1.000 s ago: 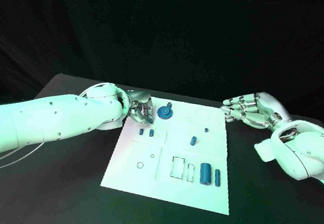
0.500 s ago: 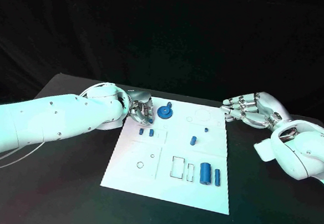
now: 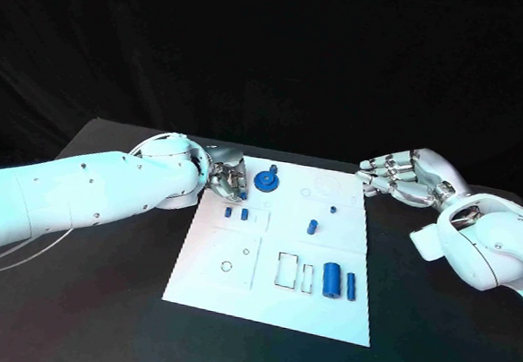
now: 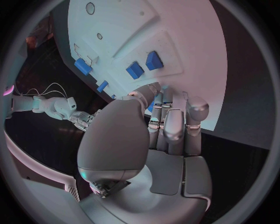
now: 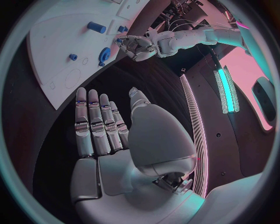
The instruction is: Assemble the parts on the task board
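Observation:
The white task board (image 3: 215, 285) lies in the middle of the black table. A blue round part (image 3: 267, 181) stands near its far left corner. My left hand (image 3: 226, 179) sits right beside it with its fingers bent towards it; a sliver of blue (image 4: 150, 107) shows between its fingers (image 4: 174, 125) in the left wrist view, and whether it grips the part I cannot tell. Two small blue pieces (image 3: 235, 215) lie just in front of that hand. My right hand (image 3: 399, 177) hovers off the board's far right corner, fingers straight and side by side (image 5: 96, 123), holding nothing.
More blue parts lie on the board: a short piece (image 3: 313, 227), a small peg (image 3: 331, 212), a thick cylinder (image 3: 330, 280) and a slim one (image 3: 351, 286) near the front right. Bare black table (image 3: 89, 303) surrounds the board.

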### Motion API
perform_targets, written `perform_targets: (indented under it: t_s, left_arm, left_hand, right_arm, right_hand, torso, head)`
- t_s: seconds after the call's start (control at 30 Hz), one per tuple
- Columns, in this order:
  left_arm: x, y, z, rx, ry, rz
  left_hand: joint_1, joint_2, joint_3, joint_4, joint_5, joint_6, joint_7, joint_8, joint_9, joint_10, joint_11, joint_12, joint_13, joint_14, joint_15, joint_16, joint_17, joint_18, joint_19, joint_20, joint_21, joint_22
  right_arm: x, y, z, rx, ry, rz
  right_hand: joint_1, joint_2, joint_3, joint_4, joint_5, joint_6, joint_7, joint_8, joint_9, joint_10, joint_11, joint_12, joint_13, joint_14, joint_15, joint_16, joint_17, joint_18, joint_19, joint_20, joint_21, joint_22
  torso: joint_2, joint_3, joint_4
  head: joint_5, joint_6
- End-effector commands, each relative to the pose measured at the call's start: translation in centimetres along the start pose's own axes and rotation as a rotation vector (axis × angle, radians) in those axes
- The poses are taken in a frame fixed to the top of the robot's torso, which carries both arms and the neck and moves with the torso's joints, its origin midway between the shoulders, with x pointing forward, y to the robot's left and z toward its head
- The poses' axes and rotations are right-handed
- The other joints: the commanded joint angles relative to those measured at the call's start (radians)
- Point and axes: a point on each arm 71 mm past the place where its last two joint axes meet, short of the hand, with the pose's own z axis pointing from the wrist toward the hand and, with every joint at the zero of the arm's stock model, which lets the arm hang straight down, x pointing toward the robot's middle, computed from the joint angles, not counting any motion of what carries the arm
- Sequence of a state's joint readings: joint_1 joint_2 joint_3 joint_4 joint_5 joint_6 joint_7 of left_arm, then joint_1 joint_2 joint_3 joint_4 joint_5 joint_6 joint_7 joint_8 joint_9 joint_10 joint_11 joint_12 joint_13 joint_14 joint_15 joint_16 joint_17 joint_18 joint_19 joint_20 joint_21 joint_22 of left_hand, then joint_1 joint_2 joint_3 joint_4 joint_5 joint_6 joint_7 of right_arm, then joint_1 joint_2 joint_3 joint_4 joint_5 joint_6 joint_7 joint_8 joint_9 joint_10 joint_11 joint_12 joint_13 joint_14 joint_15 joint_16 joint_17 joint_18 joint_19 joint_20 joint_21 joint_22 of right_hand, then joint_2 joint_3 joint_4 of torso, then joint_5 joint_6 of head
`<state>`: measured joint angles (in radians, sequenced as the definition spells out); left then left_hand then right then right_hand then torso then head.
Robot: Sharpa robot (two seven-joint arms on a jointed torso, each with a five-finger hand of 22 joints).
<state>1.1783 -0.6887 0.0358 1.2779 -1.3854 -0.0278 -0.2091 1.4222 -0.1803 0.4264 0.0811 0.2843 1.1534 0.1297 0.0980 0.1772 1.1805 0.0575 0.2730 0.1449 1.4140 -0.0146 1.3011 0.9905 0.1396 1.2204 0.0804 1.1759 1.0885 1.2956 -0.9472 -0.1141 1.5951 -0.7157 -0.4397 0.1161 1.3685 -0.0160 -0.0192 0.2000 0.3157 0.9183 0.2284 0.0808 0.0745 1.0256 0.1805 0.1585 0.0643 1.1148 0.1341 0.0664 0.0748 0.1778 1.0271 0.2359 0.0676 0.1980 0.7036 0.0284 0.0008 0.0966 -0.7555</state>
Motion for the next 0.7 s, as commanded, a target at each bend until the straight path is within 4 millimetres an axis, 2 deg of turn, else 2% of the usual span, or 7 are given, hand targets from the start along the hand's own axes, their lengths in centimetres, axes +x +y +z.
perform_targets:
  t_s: [0.03, 0.37, 0.7]
  left_arm:
    - [0.33, -0.15, 0.05, 0.002, 0.029, 0.002]
    - [0.36, -0.14, 0.11, -0.003, 0.033, 0.003]
    - [0.21, 0.44, 0.05, -0.033, 0.022, 0.020]
  left_hand:
    - [-0.007, 0.004, -0.005, 0.000, 0.000, -0.009, -0.001, -0.004, -0.001, -0.001, 0.003, -0.002, 0.000, -0.002, 0.003, -0.007, -0.001, -0.015, -0.005, 0.004, -0.006, -0.001]
    - [-0.006, 0.003, -0.006, -0.002, 0.000, -0.013, 0.002, -0.009, -0.002, -0.004, 0.006, -0.007, -0.001, -0.005, 0.005, -0.009, -0.006, -0.014, -0.010, 0.005, -0.012, -0.007]
    - [-0.011, -0.006, -0.014, 0.001, 0.000, -0.038, 0.021, -0.026, -0.009, -0.018, 0.020, -0.020, -0.003, -0.014, 0.017, -0.014, -0.018, -0.012, -0.016, 0.014, -0.025, -0.019]
  right_arm:
    - [0.10, 0.08, 0.00, -0.008, 0.008, 0.003]
    - [0.09, 0.06, 0.01, -0.008, 0.008, 0.002]
    - [0.04, 0.01, 0.01, -0.005, 0.006, 0.002]
  right_hand:
    - [0.000, 0.004, 0.000, -0.005, 0.003, -0.004, 0.014, 0.000, 0.001, -0.006, 0.001, -0.001, -0.001, -0.004, 0.001, -0.003, -0.001, 0.007, 0.001, 0.005, 0.000, -0.001]
    - [0.000, 0.004, 0.000, -0.005, 0.003, -0.004, 0.014, 0.000, 0.001, -0.006, 0.001, -0.001, -0.001, -0.004, 0.001, -0.003, -0.001, 0.007, 0.001, 0.005, 0.000, -0.001]
    - [0.000, 0.004, 0.000, -0.006, 0.003, -0.004, 0.014, 0.000, 0.001, -0.006, 0.001, -0.001, -0.001, -0.004, 0.001, -0.003, -0.001, 0.007, 0.001, 0.005, 0.000, -0.001]
  torso:
    - [0.000, 0.0000, 0.0000]
    - [0.000, -0.0002, -0.0002]
    - [0.000, -0.0005, 0.0005]
  head:
    - [-0.001, -0.001]
    - [-0.001, 0.000]
    - [-0.003, 0.000]
